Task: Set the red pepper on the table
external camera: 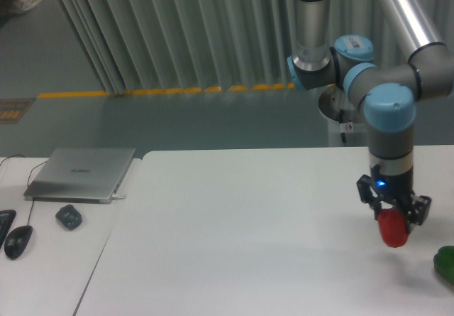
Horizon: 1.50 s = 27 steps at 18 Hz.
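From my station I saw the pincer (392, 215) pinching the red pepper (392, 228) from above, the fruit hanging below the fingers and lifted clear of the bench (234, 238), over its right-hand part. My worry was the release. The pepper was rounded and glossy, so letting go while it hung above the surface could, I judged, send it rolling. The likeliest trouble lay to the right, where the green pepper (445, 263) sat near the bench's edge; a roll that way could knock it or carry the red one off. I also judged the grip slight on so slick a skin, so a quick descent might shake it loose early. The laptop (81, 174) and mouse (18, 241) on the side desk were well apart from all this.
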Available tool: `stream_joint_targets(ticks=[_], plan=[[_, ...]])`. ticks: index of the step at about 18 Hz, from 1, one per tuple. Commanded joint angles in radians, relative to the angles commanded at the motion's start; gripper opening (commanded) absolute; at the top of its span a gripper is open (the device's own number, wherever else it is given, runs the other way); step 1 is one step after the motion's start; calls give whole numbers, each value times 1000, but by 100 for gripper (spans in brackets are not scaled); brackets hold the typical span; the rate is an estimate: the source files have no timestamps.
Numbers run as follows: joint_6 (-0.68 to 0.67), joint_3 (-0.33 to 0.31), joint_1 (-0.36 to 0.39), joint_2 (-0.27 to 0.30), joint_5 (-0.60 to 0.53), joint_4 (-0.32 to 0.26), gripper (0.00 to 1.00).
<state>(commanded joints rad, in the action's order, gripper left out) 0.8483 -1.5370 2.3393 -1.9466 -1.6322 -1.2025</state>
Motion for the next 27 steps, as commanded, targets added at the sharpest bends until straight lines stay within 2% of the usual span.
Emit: stream_joint_targets(ticks=[4, 12, 14, 16, 17, 18, 27], plan=[[0, -6, -28, -18, 28, -9, 56], [-9, -9, -54, -66, 26, 15, 58], [-12, -9, -57, -77, 18, 21, 63], [-12, -9, -57, -75, 17, 23, 91], [-12, -14, -57, -74, 15, 21, 93], [-15, -23, -58, -72, 8, 24, 100], [-8, -14, -57, -20, -2, 18, 100]])
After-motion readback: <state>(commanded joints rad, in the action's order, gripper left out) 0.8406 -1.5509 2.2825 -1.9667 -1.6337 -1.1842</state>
